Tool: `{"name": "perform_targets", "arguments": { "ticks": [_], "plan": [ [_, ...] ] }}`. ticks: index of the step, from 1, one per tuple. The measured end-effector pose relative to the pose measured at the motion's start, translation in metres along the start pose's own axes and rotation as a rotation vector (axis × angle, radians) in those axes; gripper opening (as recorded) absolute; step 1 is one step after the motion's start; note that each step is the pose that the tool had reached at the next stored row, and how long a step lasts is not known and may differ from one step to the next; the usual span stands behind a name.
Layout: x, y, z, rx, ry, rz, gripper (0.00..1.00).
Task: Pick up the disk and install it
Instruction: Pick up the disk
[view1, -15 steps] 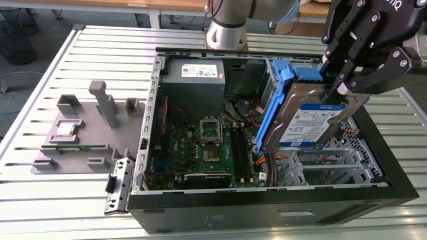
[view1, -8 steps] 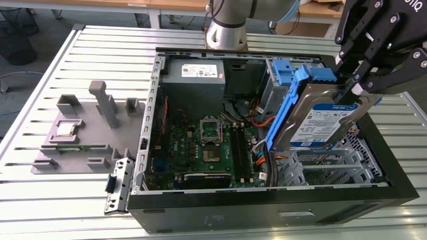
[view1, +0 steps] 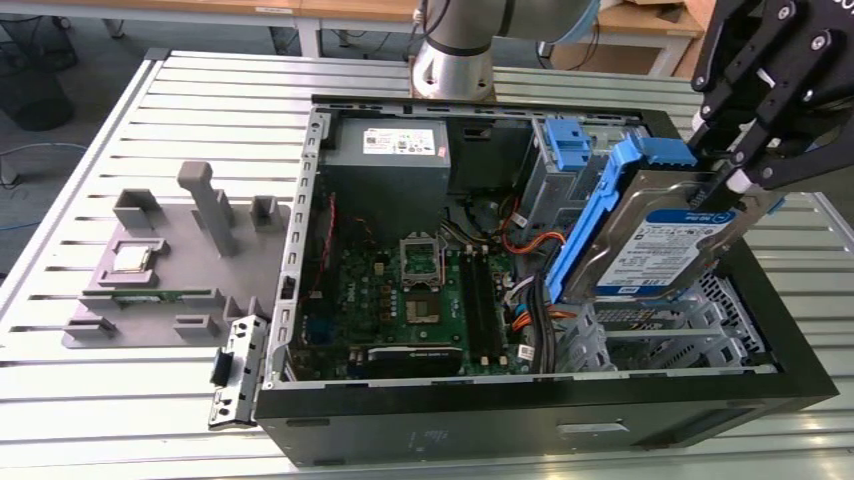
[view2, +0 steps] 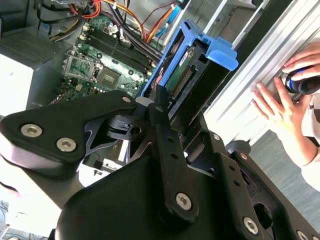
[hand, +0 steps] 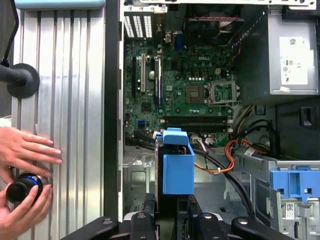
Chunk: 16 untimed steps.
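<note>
Surface: ribbed aluminium surface (view1: 80, 400), with bare slats along its near edge (the ribs run across the exterior view).
Case: black computer case (view1: 534, 430) lying on the surface, open side up.
Fixture: grey holder (view1: 160, 270) at the exterior view's left, just beside the case, carrying small parts.
Contents: green motherboard (view1: 400, 290) on the case floor; metal drive cage (view1: 654, 335) at the exterior view's right; bare blue bracket (view1: 571, 150) behind the cage; grey power supply (view1: 387, 150) at the far wall.
Disk: the disk (view1: 661, 250) is tilted over the drive cage with its label facing out and a blue frame around its edges. Whether it touches the cage cannot be told.
End effector: the end effector (view1: 731, 185) is pinching the disk's upper edge.
Open room: a person's hand (hand: 27, 152) lies flat on the surface just outside the case wall.
Room: grey floor (view1: 200, 35) and wooden desks (view1: 334, 10) beyond.
</note>
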<state>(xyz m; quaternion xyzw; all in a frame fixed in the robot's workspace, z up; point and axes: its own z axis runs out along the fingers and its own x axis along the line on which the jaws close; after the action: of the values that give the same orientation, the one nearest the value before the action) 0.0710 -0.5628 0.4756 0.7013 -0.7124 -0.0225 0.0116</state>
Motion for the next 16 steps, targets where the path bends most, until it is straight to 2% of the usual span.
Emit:
{"name": "perform_targets", "arguments": {
  "ticks": [10,16],
  "plan": [
    [0.0104,-0.0105,0.0002,-0.0001,0.0000,0.000,0.35],
    [0.0148,-0.0202,0.0016,-0.0010,0.0000,0.000,0.35]
  ]
}}
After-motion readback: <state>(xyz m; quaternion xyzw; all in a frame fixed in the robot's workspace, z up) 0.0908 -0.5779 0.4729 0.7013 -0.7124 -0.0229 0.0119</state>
